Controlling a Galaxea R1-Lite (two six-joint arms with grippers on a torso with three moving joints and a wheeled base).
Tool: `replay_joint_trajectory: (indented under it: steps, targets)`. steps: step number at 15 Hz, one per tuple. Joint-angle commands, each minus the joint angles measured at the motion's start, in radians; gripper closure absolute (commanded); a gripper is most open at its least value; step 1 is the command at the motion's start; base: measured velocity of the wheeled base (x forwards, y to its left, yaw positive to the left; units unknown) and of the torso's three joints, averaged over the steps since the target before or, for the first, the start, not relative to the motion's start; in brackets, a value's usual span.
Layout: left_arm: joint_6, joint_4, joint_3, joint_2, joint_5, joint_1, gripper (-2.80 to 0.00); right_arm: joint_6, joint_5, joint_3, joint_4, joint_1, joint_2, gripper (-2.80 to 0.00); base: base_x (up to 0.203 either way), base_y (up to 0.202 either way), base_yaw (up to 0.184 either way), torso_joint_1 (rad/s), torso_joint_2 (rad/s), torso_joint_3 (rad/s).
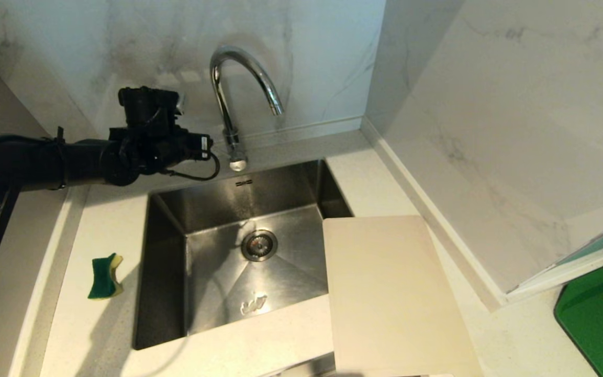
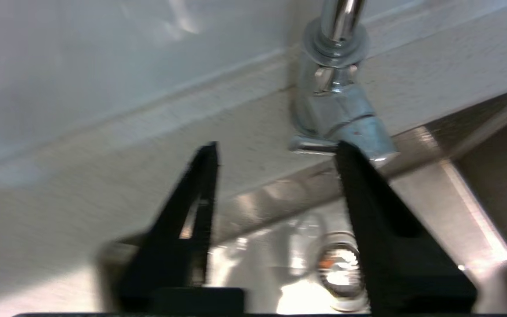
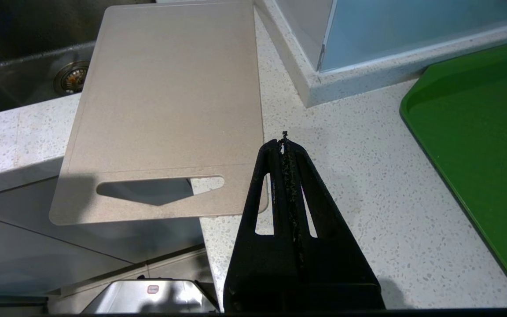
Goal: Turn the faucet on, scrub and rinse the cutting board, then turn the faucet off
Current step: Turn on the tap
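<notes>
**L gripper spread at faucet base, board waiting by sink**

Hidden/cut off first: in head view we can't see the left gripper's point(image 2: 275, 152) fingertips; the black wrist body blocks them, and the arm runs off the frame's left edge. The right gripper point(image 3: 285, 143) isn't in head view at all. Left wrist view is blurred, esp. the left finger, so we can't tell if a finger touches the lever. The near end of the large thin beige-cream rectangular cutting board point(image 1: 390, 293) is cut off at the bottom of head view; its handle slot shows only in right wrist view. The dark green mat point(image 1: 602, 314) is partly out of frame on the right.

The tall shiny chrome gooseneck faucet point(image 1: 231, 99) stands behind the stainless steel sink point(image 1: 168, 251), against the marble wall, its spout arching over the basin. We see no clear water stream. L fingers are spread apart w/ nothing between them, just beside the faucet base point(image 2: 330, 105).

Board lies flat on the white speckled counter point(image 1: 92, 335), on the sink's right, its left edge overhanging the basin, its slot end past the counter front. R fingers are pressed together, empty, above the counter near the board's slot corner.

A green-yellow sponge point(image 1: 105, 276) sits on the counter left of the sink.
</notes>
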Motion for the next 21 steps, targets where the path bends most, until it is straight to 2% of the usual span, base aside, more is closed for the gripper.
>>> replay_joint_trajectory:
  steps: [1,4,5,8,11,13,16,19,21]
  targets:
    - [-0.083,0.001,-0.001,-0.001,0.002,-0.017,-2.80,0.000,0.001,0.000,0.000,0.000,0.000,0.00,0.000,0.000,0.000,0.000,0.00,0.000]
    - [-0.231,0.003,0.001,-0.004,0.037,-0.053,-2.80,0.000,0.001,0.000,0.000,0.000,0.000,0.00,0.000,0.000,0.000,0.000,0.00,0.000]
    - [-0.312,0.017,0.001,-0.007,0.058,-0.071,-2.80,0.000,0.001,0.000,0.000,0.000,0.000,0.00,0.000,0.000,0.000,0.000,0.00,0.000]
    - [-0.486,0.084,0.001,-0.029,0.079,-0.100,-2.80,0.000,0.001,0.000,0.000,0.000,0.000,0.00,0.000,0.000,0.000,0.000,0.00,0.000]
    - [-0.599,0.077,0.001,-0.028,0.206,-0.144,-2.80,0.000,0.001,0.000,0.000,0.000,0.000,0.00,0.000,0.000,0.000,0.000,0.00,0.000]
    - [-0.636,0.037,0.001,-0.025,0.310,-0.165,-2.80,0.000,0.001,0.000,0.000,0.000,0.000,0.00,0.000,0.000,0.000,0.000,0.00,0.000]
    - [-0.639,0.006,0.001,-0.003,0.467,-0.179,-2.80,0.000,0.001,0.000,0.000,0.000,0.000,0.00,0.000,0.000,0.000,0.000,0.00,0.000]
    - [-0.638,-0.063,0.010,0.034,0.541,-0.178,-2.80,0.001,0.001,0.000,0.000,0.000,0.000,0.00,0.000,0.000,0.000,0.000,0.00,0.000]
    - [-0.643,-0.081,0.010,0.039,0.553,-0.178,-2.80,0.000,0.001,0.000,0.000,0.000,0.000,0.00,0.000,0.000,0.000,0.000,0.00,0.000]
